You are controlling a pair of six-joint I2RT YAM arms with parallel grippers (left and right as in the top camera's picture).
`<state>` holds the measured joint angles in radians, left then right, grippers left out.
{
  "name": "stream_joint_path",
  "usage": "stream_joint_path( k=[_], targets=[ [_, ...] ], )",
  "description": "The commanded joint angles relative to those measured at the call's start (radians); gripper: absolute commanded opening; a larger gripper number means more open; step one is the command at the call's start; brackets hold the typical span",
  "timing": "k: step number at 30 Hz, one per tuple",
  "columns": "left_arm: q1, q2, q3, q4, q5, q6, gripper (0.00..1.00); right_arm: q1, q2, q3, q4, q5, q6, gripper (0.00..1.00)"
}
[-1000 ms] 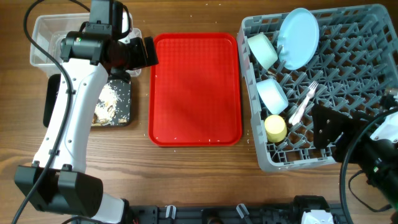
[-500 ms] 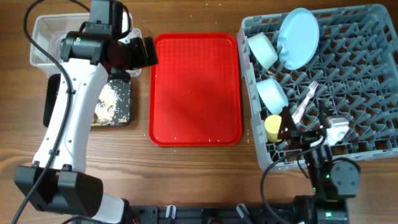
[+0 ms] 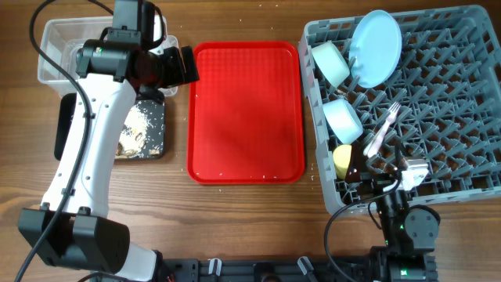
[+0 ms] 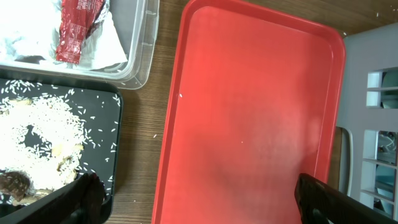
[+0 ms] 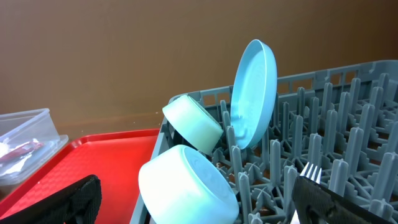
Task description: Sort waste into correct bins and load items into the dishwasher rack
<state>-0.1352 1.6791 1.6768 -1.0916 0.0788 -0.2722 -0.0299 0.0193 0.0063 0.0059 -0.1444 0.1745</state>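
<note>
The grey dishwasher rack [image 3: 454, 102] holds a pale-blue plate [image 3: 376, 47] on edge, two mint bowls [image 3: 331, 63] [image 3: 343, 119], a yellow cup [image 3: 345, 160] and a white fork [image 3: 383, 129]. The clear tub [image 3: 59, 35] holds white napkins [image 4: 25, 43] and a red sauce packet [image 4: 78, 28]. The black tray [image 3: 153, 137] holds rice-like scraps [image 4: 37, 130]. My left gripper [image 4: 199, 202] is open and empty above the red tray's left part. My right gripper [image 5: 205, 205] is open and empty at the rack's front edge, facing the near bowl [image 5: 186, 186] and the plate [image 5: 255, 93].
The flat red serving tray [image 3: 246, 110] lies between the bins and the rack, with nothing on it. The left arm [image 3: 86, 149] stretches over the black tray. Small crumbs dot the wooden table [image 3: 258, 227] around the tray.
My right arm has swung from the table's right edge to the rack's front edge and settled lower. The left arm and all objects have stayed still.
</note>
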Motion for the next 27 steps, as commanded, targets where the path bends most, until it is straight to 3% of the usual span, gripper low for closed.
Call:
stream_joint_path(
  k=[1,9,12,13,17,20,24,27],
  targets=[
    [0.003,-0.011,0.01,0.003,-0.002,0.002,1.0,0.0,-0.008,-0.001,0.004,0.016,0.01,1.0],
    [0.003,-0.011,0.01,0.002,-0.003,0.003,1.0,0.0,-0.008,-0.001,0.004,0.016,0.01,1.0],
    [-0.019,-0.045,0.0,0.126,-0.032,0.002,1.0,0.0,-0.007,-0.001,0.004,0.016,0.01,1.0],
    [-0.043,-0.067,-0.031,0.245,-0.036,0.006,1.0,0.0,-0.007,-0.001,0.004,0.016,0.01,1.0],
    [-0.139,-0.196,-0.262,0.69,-0.058,0.091,1.0,0.0,-0.005,-0.001,0.004,0.016,0.009,1.0],
    [-0.121,-0.332,-0.467,0.819,-0.049,0.113,1.0,0.0,-0.005,-0.001,0.004,0.016,0.01,1.0],
    [0.009,-0.631,-0.841,0.982,0.077,0.124,1.0,0.0,-0.005,-0.001,0.004,0.016,0.01,1.0],
    [0.071,-0.809,-1.015,1.044,0.175,0.232,1.0,0.0,-0.005,-0.001,0.004,0.016,0.01,1.0]
  ],
)
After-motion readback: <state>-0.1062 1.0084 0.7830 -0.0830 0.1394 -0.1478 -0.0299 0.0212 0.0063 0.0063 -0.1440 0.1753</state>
